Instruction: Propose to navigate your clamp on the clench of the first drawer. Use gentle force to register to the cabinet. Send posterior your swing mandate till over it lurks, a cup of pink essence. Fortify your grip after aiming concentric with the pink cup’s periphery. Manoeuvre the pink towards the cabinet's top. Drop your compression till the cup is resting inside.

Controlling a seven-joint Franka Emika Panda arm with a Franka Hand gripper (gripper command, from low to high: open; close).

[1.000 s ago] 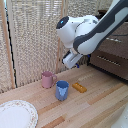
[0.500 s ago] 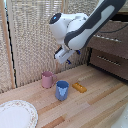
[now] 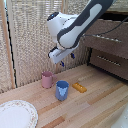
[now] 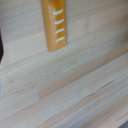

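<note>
Cabinet cut off at exterior view's right edge; upper drawer handle mostly visible, left end behind arm, lower bar faint. Wrist view blurred: only bench planks and orange block, no fingers visible. Clamp hung in air, blue-tipped fingers pointing down, nothing between them; gap wide open. Pink cup stood on bench, below fingers and toward exterior view's left, well apart. Blue cup just beside pink cup, nearer camera.

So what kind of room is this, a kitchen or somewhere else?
Probably a mock home set for robot trials: a light wooden plank tabletop, a dark brown wooden cabinet with silver bar handles, and a small matte pink cup.
</note>
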